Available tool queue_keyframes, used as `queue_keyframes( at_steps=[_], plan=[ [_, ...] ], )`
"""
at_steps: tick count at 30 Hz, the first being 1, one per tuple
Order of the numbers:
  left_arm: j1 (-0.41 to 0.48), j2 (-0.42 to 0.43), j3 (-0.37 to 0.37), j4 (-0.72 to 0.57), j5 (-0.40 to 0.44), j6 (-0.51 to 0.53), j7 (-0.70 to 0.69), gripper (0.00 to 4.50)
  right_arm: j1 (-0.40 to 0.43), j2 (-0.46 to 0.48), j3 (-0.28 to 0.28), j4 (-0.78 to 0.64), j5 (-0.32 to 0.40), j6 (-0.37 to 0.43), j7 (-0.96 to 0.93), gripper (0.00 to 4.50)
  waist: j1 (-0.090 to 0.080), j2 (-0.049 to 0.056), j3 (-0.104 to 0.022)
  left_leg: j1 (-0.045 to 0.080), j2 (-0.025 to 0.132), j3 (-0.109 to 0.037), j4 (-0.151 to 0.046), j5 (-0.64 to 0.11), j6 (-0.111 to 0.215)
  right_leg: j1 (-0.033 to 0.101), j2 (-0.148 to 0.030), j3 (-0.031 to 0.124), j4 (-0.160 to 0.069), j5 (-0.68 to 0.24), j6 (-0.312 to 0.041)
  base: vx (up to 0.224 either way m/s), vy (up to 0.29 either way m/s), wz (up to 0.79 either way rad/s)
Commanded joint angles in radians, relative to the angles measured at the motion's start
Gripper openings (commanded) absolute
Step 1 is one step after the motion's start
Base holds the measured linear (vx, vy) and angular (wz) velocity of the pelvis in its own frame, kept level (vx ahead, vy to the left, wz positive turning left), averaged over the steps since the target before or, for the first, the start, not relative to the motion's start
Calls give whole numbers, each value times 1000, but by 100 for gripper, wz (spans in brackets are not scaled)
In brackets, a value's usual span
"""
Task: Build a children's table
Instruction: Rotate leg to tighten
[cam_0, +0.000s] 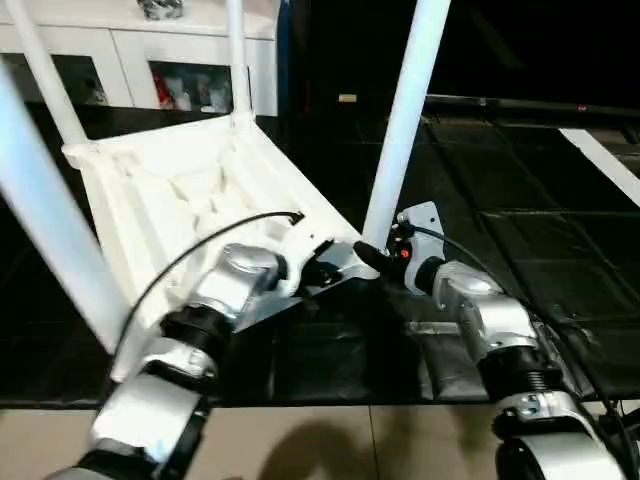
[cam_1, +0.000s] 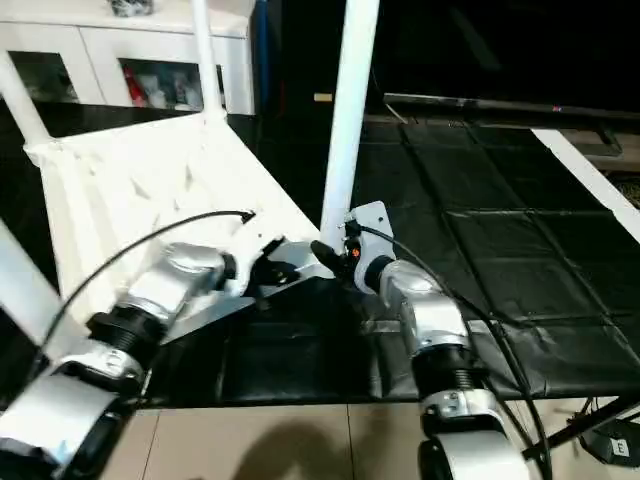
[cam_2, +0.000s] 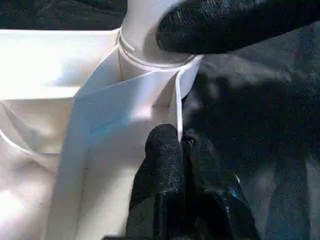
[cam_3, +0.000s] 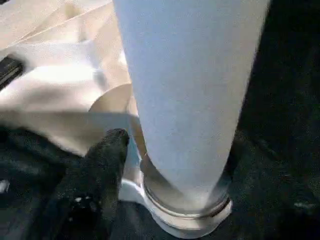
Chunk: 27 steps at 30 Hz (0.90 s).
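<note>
Behind the upturned children's table (cam_0: 190, 200) stands a white cabinet (cam_0: 130, 60).

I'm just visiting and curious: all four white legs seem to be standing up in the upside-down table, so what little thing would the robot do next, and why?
Probably draw the right gripper back from the near leg. That leg stands upright in its corner socket, and the finger only rests beside its base, so it looks seated. The left gripper is shut on the tabletop's rim, steadying it.

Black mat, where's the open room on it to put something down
Free: the black mat on the robot's right of the near leg, out to the white strip. Crowded: the tabletop with both the left gripper and right gripper at that leg's socket.
</note>
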Motion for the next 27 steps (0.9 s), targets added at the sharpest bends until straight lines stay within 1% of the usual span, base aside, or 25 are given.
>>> queue_keyframes(
  at_steps=[1, 2, 3, 4, 5, 6, 7, 8, 9, 10, 11, 13, 15, 16, 19, 22, 23, 24, 25, 27],
  plan=[
    [-6, -2, -37, -47, -12, -39, -84, 0, 17, 1, 60, -14, 29, 5, 100, 356, 9, 1, -62, 6, 67, -32, -62, -156, 61, 48, -122, 82, -84, -266, -141, 0, 0, 0],
    [-2, 8, -40, -53, -13, -43, -104, 0, 20, -13, 64, -22, 36, 4, 131, 356, 15, 3, -66, 5, 70, -32, -62, -128, 65, 51, -120, 81, -75, -215, -154, 0, 0, 0],
    [3, 24, -46, -60, -17, -56, -145, 0, 23, -36, 66, -26, 45, 3, 178, 356, 20, 3, -66, 5, 69, -31, -61, -122, 68, 52, -120, 81, -76, -206, -155, 0, 0, 0],
    [7, 34, -50, -66, -20, -67, -174, 0, 25, -53, 68, -28, 50, 1, 210, 356, 26, 4, -66, 7, 72, -31, -62, -117, 71, 50, -120, 80, -74, -198, -157, 0, 0, 0],
    [12, 63, -65, -72, -24, -104, -244, 0, 32, -102, 83, -32, 53, -36, 313, 356, 33, 6, -66, 6, 74, -30, -61, -114, 71, 51, -119, 79, -71, -186, -159, 0, 0, 0],
    [12, 67, -68, -72, -24, -110, -253, 0, 33, -110, 87, -33, 53, -44, 329, 356, 38, 8, -66, 8, 77, -27, -60, -113, 72, 49, -117, 79, -68, -166, -164, 0, 0, 0],
    [14, 76, -70, -77, -32, -113, -282, 0, 34, -128, 91, -33, 57, -56, 372, 356, 38, 8, -66, 8, 77, -27, -60, -113, 72, 49, -117, 79, -68, -166, -164, 0, 0, 0],
    [15, 83, -72, -82, -39, -116, -309, 0, 34, -143, 93, -32, 63, -67, 411, 356, 46, 8, -67, 11, 81, -27, -60, -116, 68, 47, -118, 78, -64, -149, -175, 0, 0, 0],
    [15, 92, -75, -85, -45, -118, -336, 0, 33, -160, 96, -29, 69, -76, 455, 356, 49, 7, -66, 11, 80, -26, -59, -120, 67, 47, -118, 79, -64, -149, -177, 0, 0, 0],
    [16, 102, -82, -88, -47, -123, -360, 0, 32, -175, 99, -25, 76, -91, 499, 356, 52, 4, -66, 10, 81, -25, -60, -126, 64, 47, -120, 79, -63, -155, -180, 0, 0, 0],
    [16, 105, -84, -88, -47, -126, -367, 0, 31, -180, 101, -23, 78, -97, 513, 356, 55, 5, -66, 10, 81, -26, -59, -130, 62, 47, -123, 79, -63, -164, -181, 0, 0, 0],
    [14, 122, -98, -89, -44, -142, -406, 0, 28, -208, 115, -10, 83, -126, 585, 356, 62, 0, -64, 8, 79, -25, -59, -137, 58, 48, -124, 79, -68, -207, -167, 0, 0, 0],
    [12, 132, -104, -92, -47, -148, -438, 0, 23, -228, 127, 1, 92, -135, 651, 356, 69, 1, -64, 9, 77, -24, -57, -136, 59, 47, -124, 80, -71, -232, -156, 0, 0, 0],
    [12, 134, -105, -93, -49, -149, -446, 0, 22, -231, 127, 3, 95, -135, 665, 356, 71, -2, -63, 9, 76, -24, -57, -135, 60, 47, -123, 79, -73, -247, -151, 0, 0, 0],
    [10, 152, -122, -92, -44, -168, -498, 0, 10, -236, 131, 24, 112, -134, 718, 356, 73, 0, -64, 8, 79, -26, -58, -135, 59, 46, -123, 78, -74, -267, -144, 0, 0, 0],
    [11, 169, -137, -93, -35, -186, -547, 0, -3, -236, 133, 50, 127, -137, 761, 356, 73, -1, -66, 7, 79, -27, -57, -123, 58, 46, -122, 77, -70, -248, -151, 0, 0, 0],
    [9, 169, -134, -92, -37, -189, -552, 0, -12, -233, 133, 70, 122, -156, 770, 341, 73, 1, -67, 7, 79, -27, -57, -120, 58, 45, -122, 77, -68, -239, -154, 0, 0, 0],
    [9, 169, -134, -92, -37, -189, -552, 0, -12, -233, 133, 70, 122, -156, 770, 341, 73, 1, -67, 7, 79, -27, -57, -120, 58, 45, -122, 77, -68, -239, -154, 0, 0, 0],
    [5, 171, -137, -87, -39, -197, -559, 0, -24, -225, 132, 95, 117, -175, 771, 341, 73, -1, -67, 8, 79, -26, -57, -120, 55, 45, -123, 77, -68, -234, -159, 0, 0, 0],
    [3, 172, -139, -85, -39, -200, -560, 0, -28, -222, 134, 104, 116, -183, 773, 312, 73, -1, -68, 7, 79, -26, -56, -118, 53, 45, -124, 77, -67, -233, -162, 0, 0, 0]
  ],
)
